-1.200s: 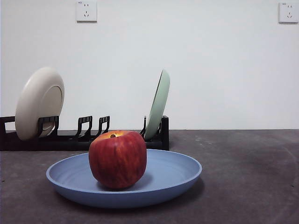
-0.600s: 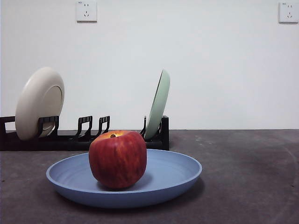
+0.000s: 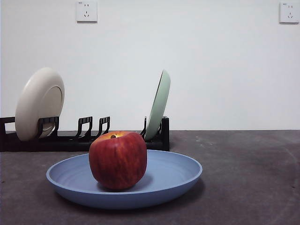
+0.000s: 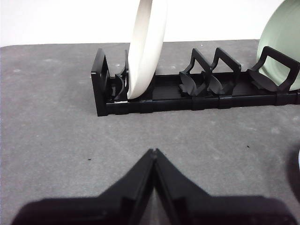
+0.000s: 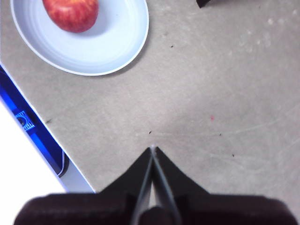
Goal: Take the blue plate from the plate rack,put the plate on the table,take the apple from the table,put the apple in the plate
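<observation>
The red apple (image 3: 117, 160) sits in the blue plate (image 3: 173, 176), which lies flat on the dark grey table (image 3: 248, 178) in front of the black plate rack (image 3: 84, 138). The right wrist view shows the apple (image 5: 71, 14) in the plate (image 5: 110, 42) from above, well away from my right gripper (image 5: 153, 149), which is shut and empty over bare table. My left gripper (image 4: 153, 152) is shut and empty above the table in front of the rack (image 4: 197, 96). Neither arm shows in the front view.
A cream-white plate (image 3: 39, 102) stands at the rack's left end and a pale green plate (image 3: 158, 105) near its right end post; both show in the left wrist view (image 4: 146, 44) (image 4: 281, 37). A blue-edged table border (image 5: 28, 126) shows in the right wrist view.
</observation>
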### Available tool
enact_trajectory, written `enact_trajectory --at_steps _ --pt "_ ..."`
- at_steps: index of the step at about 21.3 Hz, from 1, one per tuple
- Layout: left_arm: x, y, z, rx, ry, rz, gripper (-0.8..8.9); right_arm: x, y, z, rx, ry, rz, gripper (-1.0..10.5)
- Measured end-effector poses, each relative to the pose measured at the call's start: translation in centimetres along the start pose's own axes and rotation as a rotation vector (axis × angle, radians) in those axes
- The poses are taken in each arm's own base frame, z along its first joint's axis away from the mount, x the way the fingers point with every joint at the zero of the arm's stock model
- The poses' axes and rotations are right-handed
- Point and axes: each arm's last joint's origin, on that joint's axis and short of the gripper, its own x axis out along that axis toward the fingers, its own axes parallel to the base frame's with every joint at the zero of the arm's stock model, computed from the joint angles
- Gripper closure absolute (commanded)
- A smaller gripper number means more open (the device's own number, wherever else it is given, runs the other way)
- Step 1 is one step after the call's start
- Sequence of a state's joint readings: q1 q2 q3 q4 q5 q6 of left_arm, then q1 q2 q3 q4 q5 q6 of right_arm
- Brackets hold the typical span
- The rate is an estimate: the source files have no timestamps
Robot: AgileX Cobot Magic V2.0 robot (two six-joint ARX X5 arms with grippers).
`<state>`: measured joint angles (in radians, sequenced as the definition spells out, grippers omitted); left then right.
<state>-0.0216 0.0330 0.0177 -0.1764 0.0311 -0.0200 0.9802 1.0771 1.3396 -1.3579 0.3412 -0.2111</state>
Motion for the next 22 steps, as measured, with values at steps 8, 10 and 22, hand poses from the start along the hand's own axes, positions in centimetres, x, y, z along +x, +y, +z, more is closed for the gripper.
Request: enact_trajectory --at_steps 8,10,22 --pt "0.0 0.0 0.0 0.0 -0.001 -0.002 8.16 -3.3 -4.4 -5.8 0.408 -0.201 -0.255 9.4" --pt "0.0 0.0 0.0 0.0 -0.002 -0.002 8.16 -3.4 -4.7 -8.4 0.561 -0.237 -0.434 9.4" --pt "0.0 0.0 0.0 0.0 -0.003 -0.002 8.16 7.4 -1.6 -15.5 0.739 -0.655 -0.846 9.4"
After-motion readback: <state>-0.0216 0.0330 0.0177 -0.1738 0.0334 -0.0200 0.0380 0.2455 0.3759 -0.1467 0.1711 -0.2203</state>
